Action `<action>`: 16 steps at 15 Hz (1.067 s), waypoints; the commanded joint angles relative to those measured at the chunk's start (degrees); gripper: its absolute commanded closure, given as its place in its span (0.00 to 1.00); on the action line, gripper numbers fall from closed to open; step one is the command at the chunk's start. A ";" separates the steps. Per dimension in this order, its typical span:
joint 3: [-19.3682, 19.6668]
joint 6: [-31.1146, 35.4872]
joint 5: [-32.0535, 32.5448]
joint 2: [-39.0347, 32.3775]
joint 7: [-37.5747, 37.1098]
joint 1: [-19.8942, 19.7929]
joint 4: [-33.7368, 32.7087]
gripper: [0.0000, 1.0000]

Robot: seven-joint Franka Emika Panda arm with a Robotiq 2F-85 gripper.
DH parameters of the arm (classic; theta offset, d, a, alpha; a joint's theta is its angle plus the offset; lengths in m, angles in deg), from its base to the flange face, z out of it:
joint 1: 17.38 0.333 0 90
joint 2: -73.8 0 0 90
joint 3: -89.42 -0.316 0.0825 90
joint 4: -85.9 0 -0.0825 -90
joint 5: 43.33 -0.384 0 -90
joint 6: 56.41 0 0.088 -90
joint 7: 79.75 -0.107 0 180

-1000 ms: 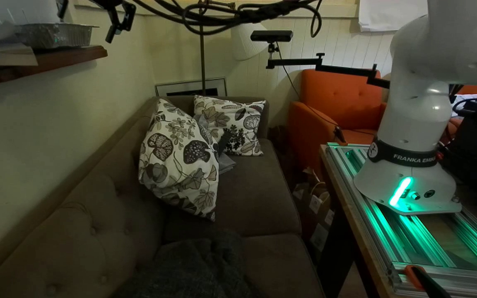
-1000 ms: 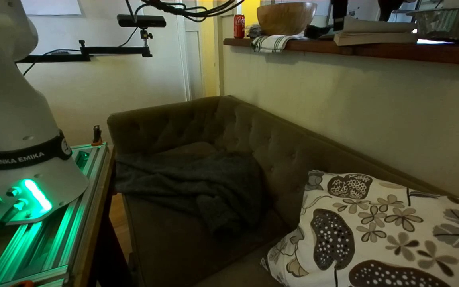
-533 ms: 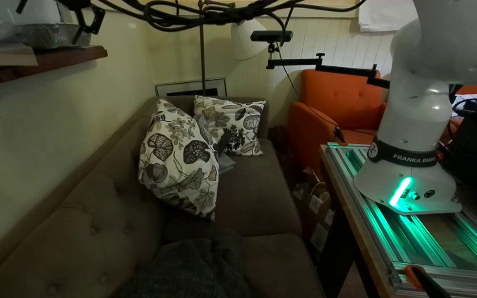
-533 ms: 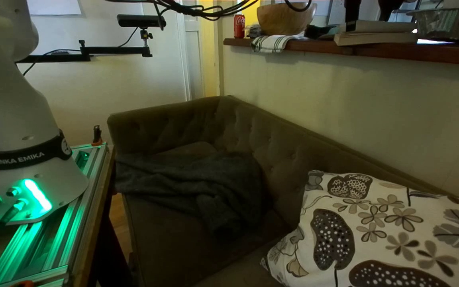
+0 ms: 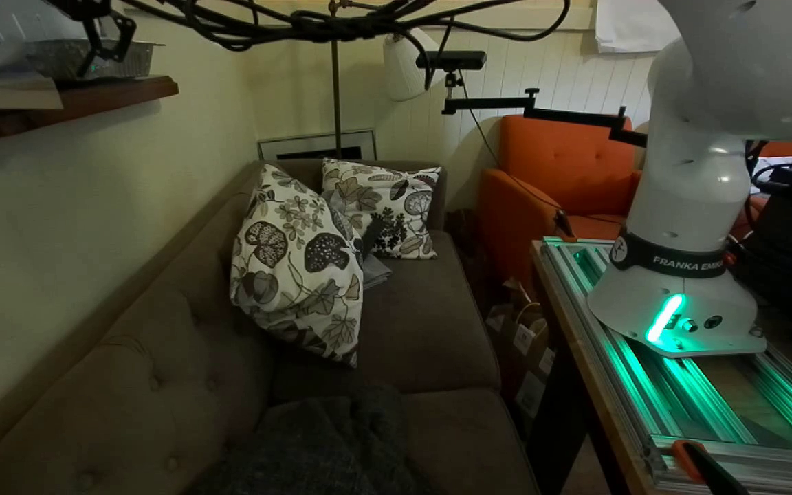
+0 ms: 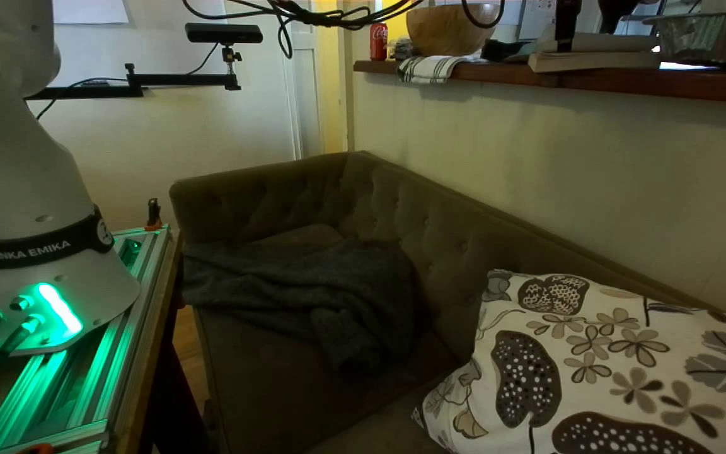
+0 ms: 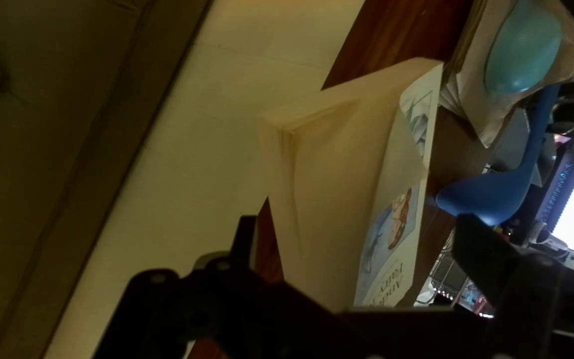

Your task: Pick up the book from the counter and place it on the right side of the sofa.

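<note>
The book [image 7: 332,199], a thick paperback with cream pages and a picture cover, lies on the dark brown wooden counter [image 7: 396,35]. In both exterior views the book [image 6: 602,61] [image 5: 7,98] sits at the edge of the counter [image 6: 703,85] [image 5: 128,96]. My gripper [image 7: 359,234] is open and empty; in the wrist view the book shows between its spread fingers, without clear contact. In an exterior view the gripper [image 5: 35,41] hangs above the counter; in an exterior view one dark finger overlaps the book. The grey-brown sofa [image 5: 430,323] [image 6: 262,391] stands below.
A foil tray [image 6: 709,41] stands beside the book. A blue ladle [image 7: 486,194], wooden bowl [image 6: 451,31], red can [image 6: 378,41] and striped towel [image 6: 429,69] are also on the counter. Floral cushions [image 5: 300,275] and a dark blanket [image 6: 312,290] lie on the sofa. Arm cables [image 5: 341,26] hang low.
In an exterior view the gripper has moved left over the counter. In an exterior view its finger has moved right, over the book. The book has not moved.
</note>
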 commanded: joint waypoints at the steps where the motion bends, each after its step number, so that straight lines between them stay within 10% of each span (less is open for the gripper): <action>1: 0.40 -1.13 2.03 -4.20 -4.94 0.25 -5.30 0.00; 16: -3.92 -3.27 -3.91 -3.60 -0.03 -4.14 -1.96 0.00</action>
